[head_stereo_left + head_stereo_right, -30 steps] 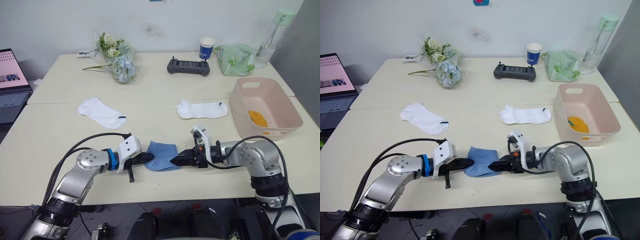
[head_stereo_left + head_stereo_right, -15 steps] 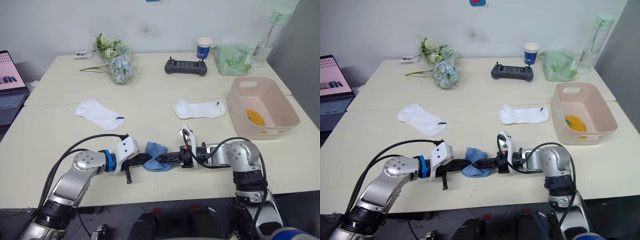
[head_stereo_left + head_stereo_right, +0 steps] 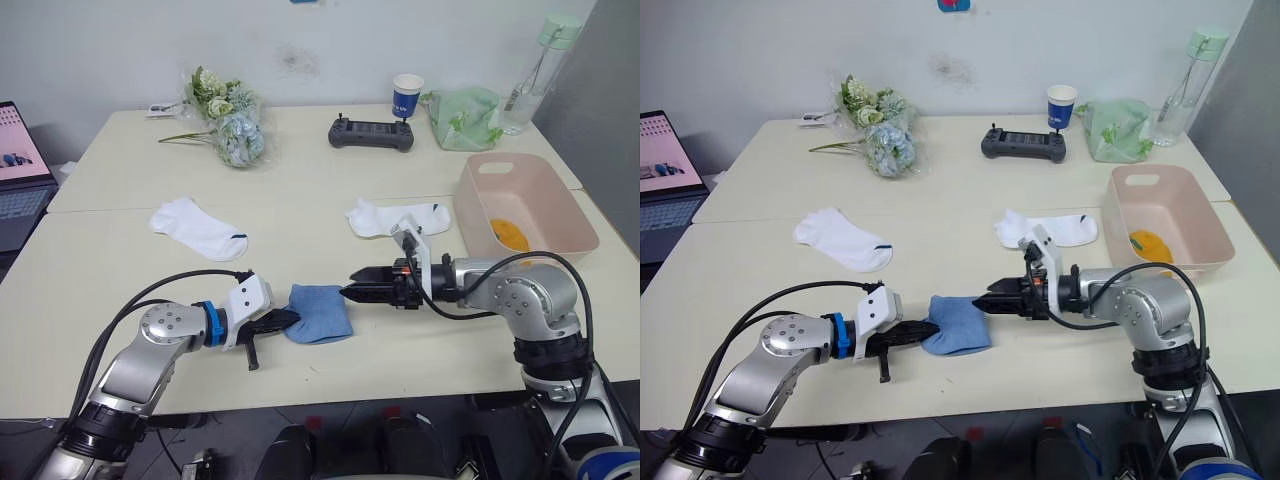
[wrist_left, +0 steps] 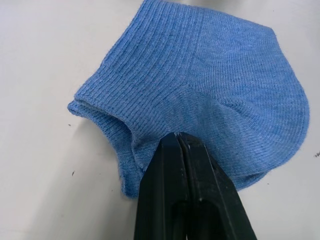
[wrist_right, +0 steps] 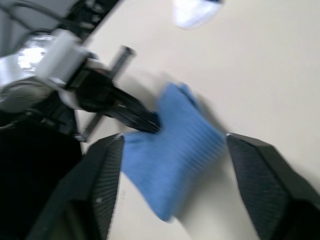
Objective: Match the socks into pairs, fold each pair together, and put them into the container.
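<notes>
Blue folded socks (image 3: 318, 314) clamped by left pincer (image 3: 287, 319); right pincer (image 3: 347, 292) spread beside them, white sock (image 3: 400, 217) behind.

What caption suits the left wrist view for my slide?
Left gripper shut on the edge of the folded light blue socks.

Right pincer (image 5: 172, 165) fingers spread wide, the folded blue sock (image 5: 172, 152) lying on the counter (image 5: 250, 65) between them, untouched. Beyond it, left pincer (image 5: 150, 120) nips the sock's far edge. White sock (image 5: 192, 11) farther off.
</notes>
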`<move>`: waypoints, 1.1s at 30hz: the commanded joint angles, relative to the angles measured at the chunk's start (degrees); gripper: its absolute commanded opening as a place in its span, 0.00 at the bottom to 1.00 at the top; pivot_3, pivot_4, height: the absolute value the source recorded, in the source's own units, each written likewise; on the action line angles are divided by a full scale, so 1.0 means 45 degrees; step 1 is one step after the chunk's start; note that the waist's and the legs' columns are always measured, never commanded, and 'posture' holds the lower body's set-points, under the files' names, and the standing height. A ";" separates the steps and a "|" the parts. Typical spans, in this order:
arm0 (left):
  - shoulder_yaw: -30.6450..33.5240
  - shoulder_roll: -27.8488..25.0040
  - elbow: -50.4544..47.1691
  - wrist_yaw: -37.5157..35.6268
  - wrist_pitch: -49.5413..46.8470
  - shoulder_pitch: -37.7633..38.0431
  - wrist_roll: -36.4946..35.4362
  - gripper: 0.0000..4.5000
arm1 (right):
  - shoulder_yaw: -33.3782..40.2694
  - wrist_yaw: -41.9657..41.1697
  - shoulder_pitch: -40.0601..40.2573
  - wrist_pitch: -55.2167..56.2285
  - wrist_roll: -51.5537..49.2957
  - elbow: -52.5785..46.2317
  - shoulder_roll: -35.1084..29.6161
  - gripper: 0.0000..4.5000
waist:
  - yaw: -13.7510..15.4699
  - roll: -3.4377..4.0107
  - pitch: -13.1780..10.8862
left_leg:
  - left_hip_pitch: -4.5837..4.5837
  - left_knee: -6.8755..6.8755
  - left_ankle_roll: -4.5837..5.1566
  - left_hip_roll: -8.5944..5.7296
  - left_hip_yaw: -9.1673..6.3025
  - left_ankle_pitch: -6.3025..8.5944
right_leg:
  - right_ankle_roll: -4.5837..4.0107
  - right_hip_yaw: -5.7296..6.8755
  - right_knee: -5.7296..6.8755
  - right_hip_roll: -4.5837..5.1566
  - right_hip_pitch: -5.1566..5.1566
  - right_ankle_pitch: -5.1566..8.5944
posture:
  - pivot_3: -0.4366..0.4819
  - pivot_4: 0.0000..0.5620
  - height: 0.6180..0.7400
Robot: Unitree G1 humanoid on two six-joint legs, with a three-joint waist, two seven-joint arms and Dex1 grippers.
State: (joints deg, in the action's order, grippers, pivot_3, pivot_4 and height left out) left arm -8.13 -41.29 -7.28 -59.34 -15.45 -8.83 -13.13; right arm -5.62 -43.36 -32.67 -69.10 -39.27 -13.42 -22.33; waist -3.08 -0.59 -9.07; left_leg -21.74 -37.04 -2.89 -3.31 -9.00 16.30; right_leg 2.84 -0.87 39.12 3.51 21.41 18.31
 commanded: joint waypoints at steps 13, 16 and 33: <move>-0.0165 -0.0186 0.0172 -0.0329 0.0050 0.0132 0.0222 0.00 | 0.0608 0.3046 0.0717 -0.3133 -0.0119 -0.1521 0.0880 0.65 | 0.0038 0.0000 0.0000 | -0.0007 0.0005 -0.0048 -0.0004 -0.0004 -0.0027 | 0.0000 -0.0006 -0.0004 0.0025 0.0006 0.0000 | 0.48 0.27 1.00; -0.0206 -0.0146 0.0153 -0.0334 0.0072 0.0155 0.0238 0.00 | 0.1146 0.4041 0.0827 -0.4266 0.0182 -0.1301 0.1873 0.88 | 0.0039 0.0001 0.0000 | -0.0005 0.0009 -0.0047 -0.0001 -0.0004 -0.0026 | 0.0000 -0.0009 0.0000 0.0024 0.0009 0.0000 | 0.48 0.27 1.00; -0.0071 -0.0133 -0.0312 -0.0159 -0.0115 0.0519 0.0121 0.00 | 0.3127 0.6269 0.0126 -0.5200 -0.0620 0.2148 0.5728 0.99 | -0.0043 0.0026 0.0020 | 0.0010 0.0015 -0.0046 -0.0006 0.0002 -0.0026 | -0.0001 -0.0016 0.0009 0.0012 0.0010 0.0000 | 0.48 0.27 1.00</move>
State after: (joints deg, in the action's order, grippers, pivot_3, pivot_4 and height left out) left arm -7.86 -41.40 -8.44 -59.58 -15.54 -7.51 -12.97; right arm 7.95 -15.97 -31.27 -91.97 -41.68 -4.61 2.76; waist -3.27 -0.47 -8.98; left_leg -21.70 -36.97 -3.10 -3.34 -8.99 16.18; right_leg 2.84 -0.94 39.16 3.54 21.45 18.31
